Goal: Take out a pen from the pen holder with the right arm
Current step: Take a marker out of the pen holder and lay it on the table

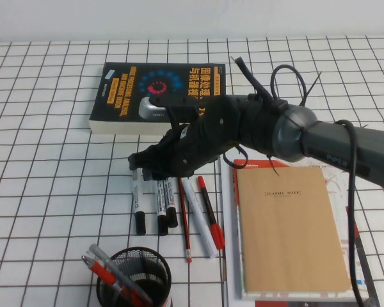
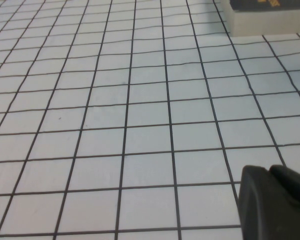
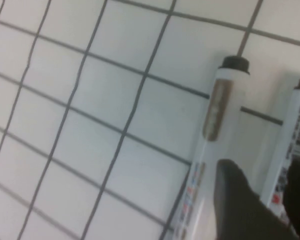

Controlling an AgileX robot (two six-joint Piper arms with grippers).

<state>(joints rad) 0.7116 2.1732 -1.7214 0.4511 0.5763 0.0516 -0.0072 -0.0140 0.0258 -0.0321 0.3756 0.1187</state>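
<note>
The black mesh pen holder (image 1: 133, 276) stands at the table's front edge with red and grey pens (image 1: 109, 272) leaning in it. My right gripper (image 1: 143, 164) reaches left across the table, low over the far ends of a row of pens lying flat. In the right wrist view its dark fingers (image 3: 240, 205) stand apart on either side of a white marker (image 3: 285, 160) that rests on the table; the right gripper (image 3: 275, 200) is open. A second white marker (image 3: 215, 125) lies just beside it. My left gripper (image 2: 267, 172) shows only in its wrist view, shut over bare table.
The row holds three black-capped markers (image 1: 141, 208), a thin red pen (image 1: 185, 224), a white pen (image 1: 198, 217) and a red pen (image 1: 211, 214). A black book (image 1: 157, 96) lies behind the arm. A brown notebook (image 1: 288, 224) lies on the right.
</note>
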